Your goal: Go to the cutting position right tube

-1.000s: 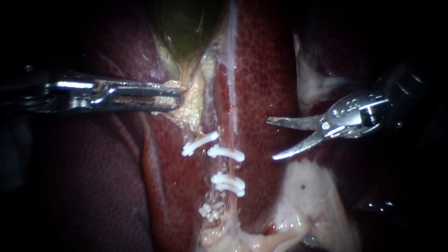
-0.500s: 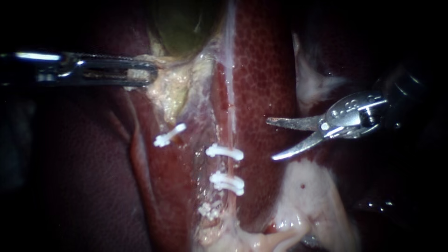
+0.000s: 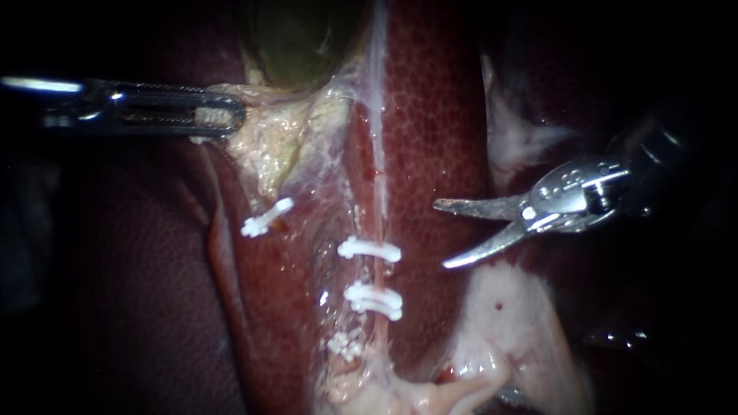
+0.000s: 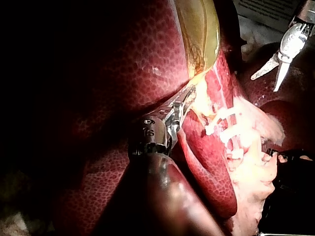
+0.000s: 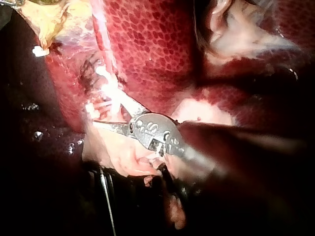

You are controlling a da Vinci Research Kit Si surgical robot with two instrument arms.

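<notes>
The right tube [image 3: 378, 223] runs down the liver [image 3: 438, 115] as a thin pink strand and carries three white clips [image 3: 370, 250] [image 3: 374, 300]. My right instrument [image 3: 440, 235] comes in from the right with its two blades open, their tips a short way right of the tube, level with the upper clip and touching nothing. My left instrument [image 3: 219, 119] is shut on yellowish tissue below the green gallbladder [image 3: 300, 38] and holds it stretched to the left. In the left wrist view its jaws [image 4: 184, 101] grip that tissue. The right wrist view shows the open blades [image 5: 101, 110] beside pale tissue.
A separate clip [image 3: 265, 217] sits on the tissue stretched to the left, and another clip [image 3: 344, 346] lies lower down. Pale fatty tissue [image 3: 507, 323] lies under the right instrument. The dark liver lobe [image 3: 138, 292] fills the left side.
My left instrument has pulled the yellowish tissue up and to the left, taking the separate clip with it. The right instrument has edged slightly left, blades still open.
</notes>
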